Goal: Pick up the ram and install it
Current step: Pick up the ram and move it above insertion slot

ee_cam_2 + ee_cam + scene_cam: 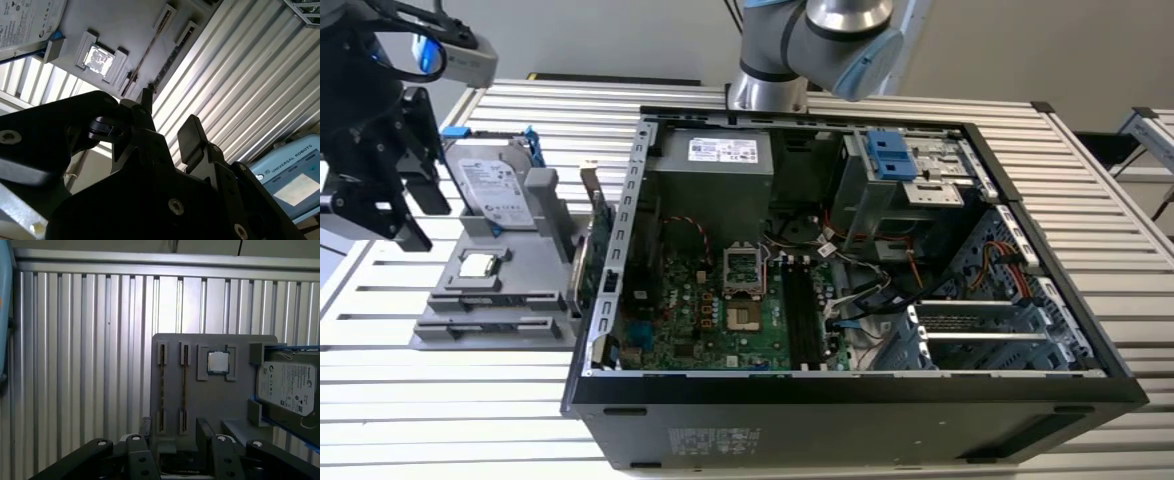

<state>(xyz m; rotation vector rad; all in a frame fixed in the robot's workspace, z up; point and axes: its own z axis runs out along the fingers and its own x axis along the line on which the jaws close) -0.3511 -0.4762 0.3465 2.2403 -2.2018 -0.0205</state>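
The ram (161, 390) is seen edge-on as a thin strip, stood in a slot of a gray holder (215, 405). A second stick (184, 390) is held the same way in the neighbouring slot. Both are found just beyond the fingertips of the end effector (174, 424), roughly in line with the gap between them, and neither is touched. The end effector is held with its fingers (204, 429) spread well apart, and nothing is gripped. It is poised above the tabletop (75, 340), pointed toward the holder's slotted end.

Past the slots, farther from the end effector, a square processor chip (218, 362) and then a hard drive (287, 387) are seated in the same holder. An open computer case (854, 410) is set beyond the holder. In the exterior view the arm (834, 40) is rooted behind that case, and its middle links are cut off by the frame.

The ram's faces are hidden by the edge-on angle, and the two sticks cannot be told apart. The hard drive is cropped in both wrist views.
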